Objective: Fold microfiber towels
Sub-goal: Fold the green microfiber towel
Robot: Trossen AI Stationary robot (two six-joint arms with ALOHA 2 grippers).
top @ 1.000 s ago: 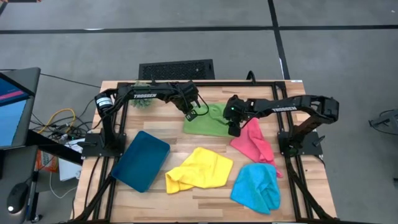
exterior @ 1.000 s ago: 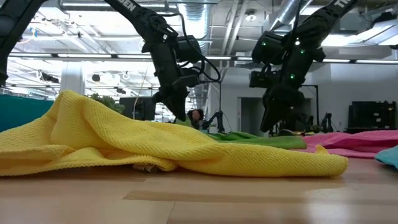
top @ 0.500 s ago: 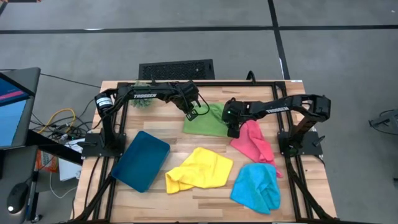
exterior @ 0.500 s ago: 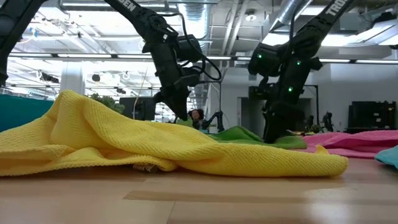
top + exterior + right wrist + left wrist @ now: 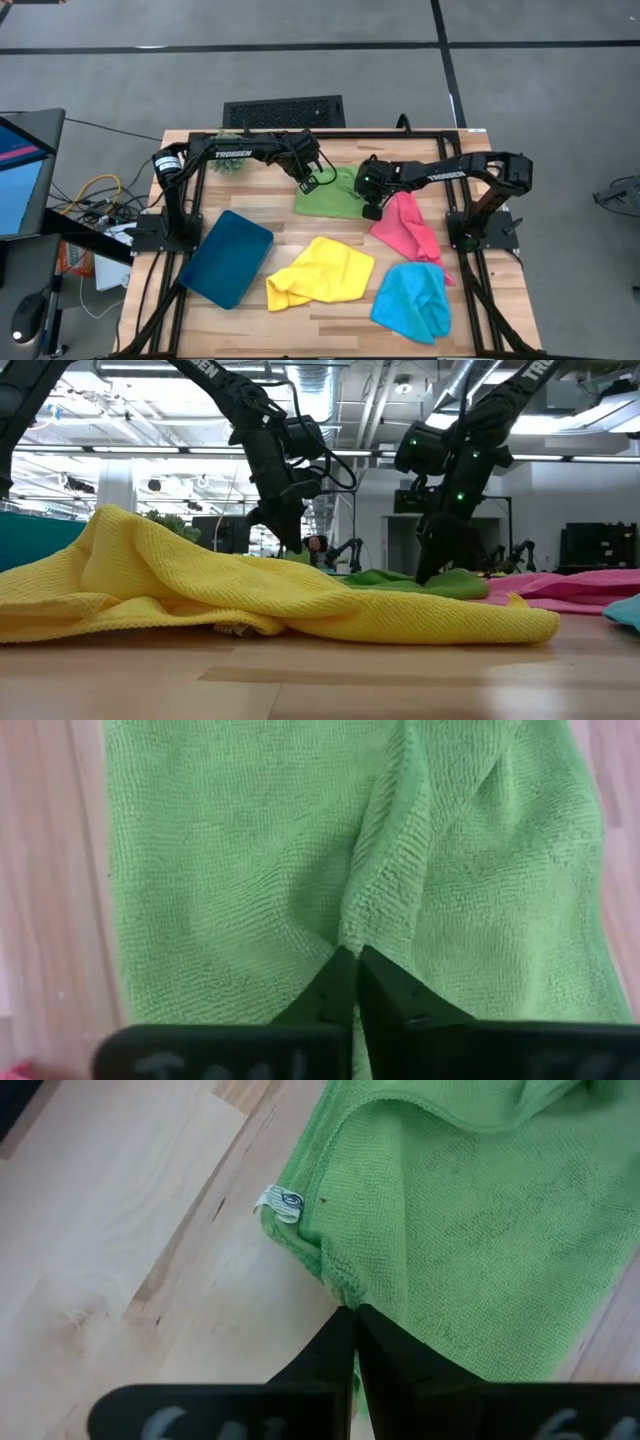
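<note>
1. Low view, nearest: the yellow towel [image 5: 250, 595] lies crumpled across the foreground and hides most of the table [image 5: 320, 680] behind it.
2. High view: yellow sits at the front between the teal tray [image 5: 227, 257] and the blue towel [image 5: 412, 300]; the pink towel [image 5: 408, 228] lies just beside the green towel [image 5: 335, 195], which is farther back at centre.
3. Left wrist view: my left gripper [image 5: 352, 1325], fingers pressed together, pinches the green towel's corner near its white tag [image 5: 281, 1203]. The high view shows only that gripper [image 5: 307, 185] at the towel's left edge.
4. Right wrist view: my right gripper [image 5: 352, 963] is closed on a raised ridge of green cloth.
5. Farthest: a plant ball [image 5: 227, 165] at the back-left edge.
</note>
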